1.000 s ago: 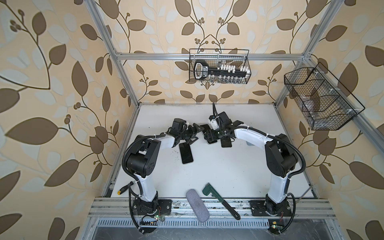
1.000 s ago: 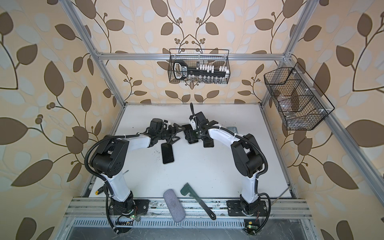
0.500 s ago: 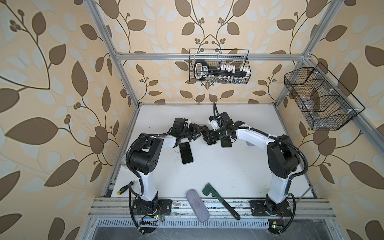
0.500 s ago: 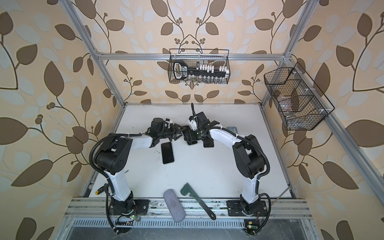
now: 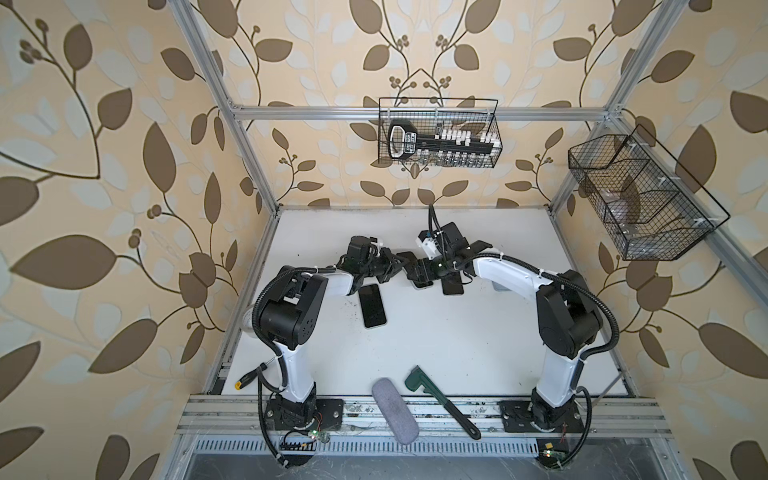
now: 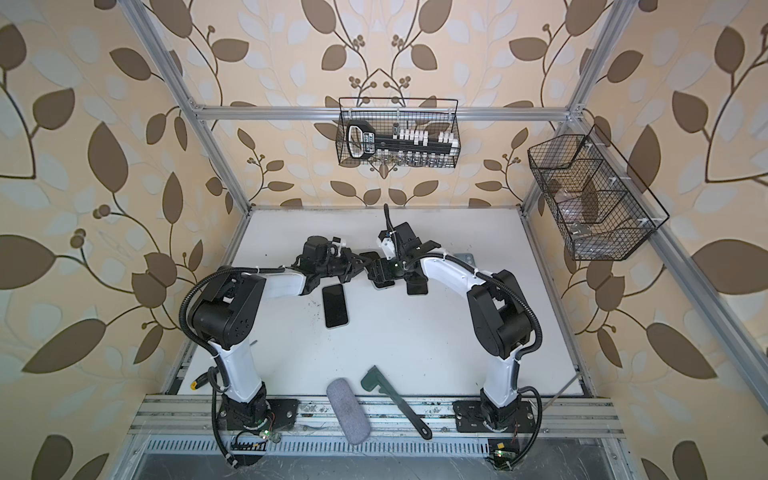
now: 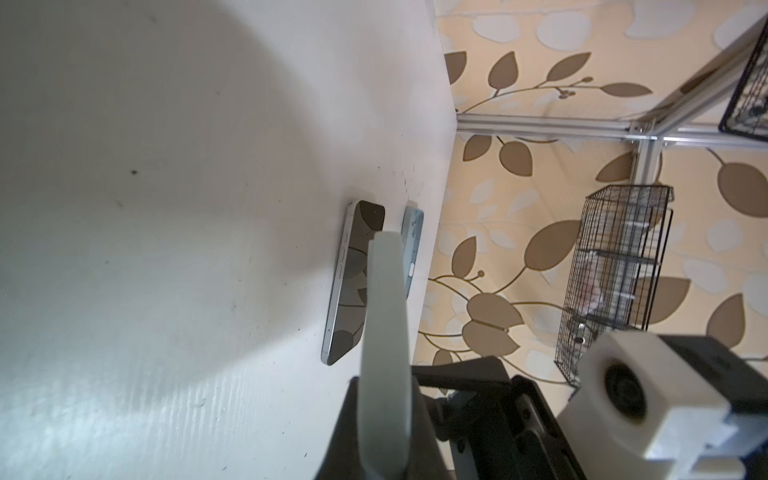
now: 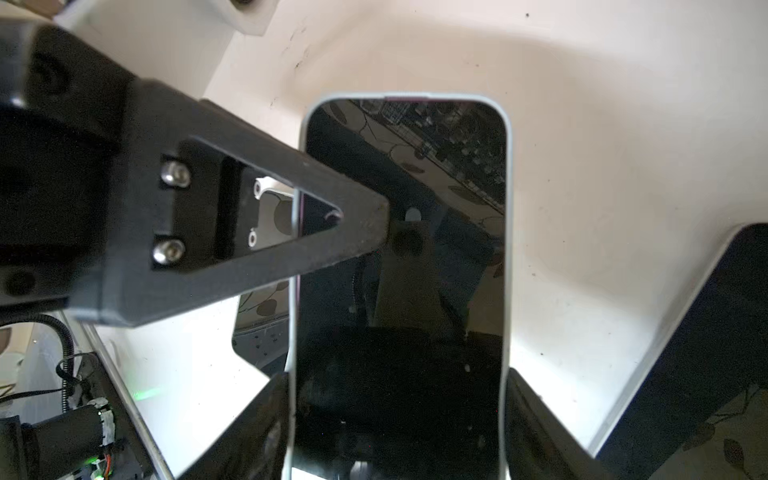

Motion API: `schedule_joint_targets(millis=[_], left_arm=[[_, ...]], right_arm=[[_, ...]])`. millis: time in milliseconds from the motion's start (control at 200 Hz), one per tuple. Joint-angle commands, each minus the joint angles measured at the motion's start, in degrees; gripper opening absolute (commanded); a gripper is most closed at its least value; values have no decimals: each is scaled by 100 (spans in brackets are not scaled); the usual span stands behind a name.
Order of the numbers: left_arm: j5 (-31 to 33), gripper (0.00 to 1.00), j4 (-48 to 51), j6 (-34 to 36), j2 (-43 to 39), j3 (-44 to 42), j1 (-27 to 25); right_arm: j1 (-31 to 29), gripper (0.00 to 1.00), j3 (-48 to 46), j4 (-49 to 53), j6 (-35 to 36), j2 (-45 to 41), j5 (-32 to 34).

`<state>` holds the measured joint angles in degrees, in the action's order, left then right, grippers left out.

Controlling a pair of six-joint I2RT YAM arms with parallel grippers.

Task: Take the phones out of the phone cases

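Note:
The phone (image 8: 403, 249), dark screen up, sits in a pale phone case (image 8: 508, 249). My right gripper (image 8: 395, 415) is shut across the case's width, one finger (image 8: 257, 424) pressed on each long side. In both top views this grip is at mid-table (image 5: 422, 272) (image 6: 384, 272), slightly above the surface. My left gripper (image 8: 365, 224) reaches in from the left and is shut on the case's long edge. The left wrist view shows that pale case edge (image 7: 384, 311) edge-on between the left gripper's (image 7: 384, 386) dark jaws. The left gripper (image 5: 401, 266) meets the right one at the case.
A dark phone (image 5: 372, 306) lies flat under the left forearm, and another (image 5: 453, 284) under the right wrist. A grey pouch (image 5: 395, 411) and a green wrench (image 5: 440, 399) lie at the front edge. Wire baskets hang on the back wall (image 5: 438, 133) and the right wall (image 5: 640, 199).
My left gripper has shut on the held case's edge. The right arm has stayed still with the case in its grip.

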<state>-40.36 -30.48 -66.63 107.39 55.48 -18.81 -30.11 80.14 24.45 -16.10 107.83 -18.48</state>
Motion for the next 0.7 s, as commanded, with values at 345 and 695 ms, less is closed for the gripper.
schedule_joint_targets(millis=[345,695], left_arm=[[276,0,-481,-380,-749,-26,-79],[1894,0,-2644,-1340,-1411,-679,-257]], right_arm=[[283,88,-221,-212,-39,-1125,-237],[1142,86,-1807,-1733,-1436,-3256,-1486]])
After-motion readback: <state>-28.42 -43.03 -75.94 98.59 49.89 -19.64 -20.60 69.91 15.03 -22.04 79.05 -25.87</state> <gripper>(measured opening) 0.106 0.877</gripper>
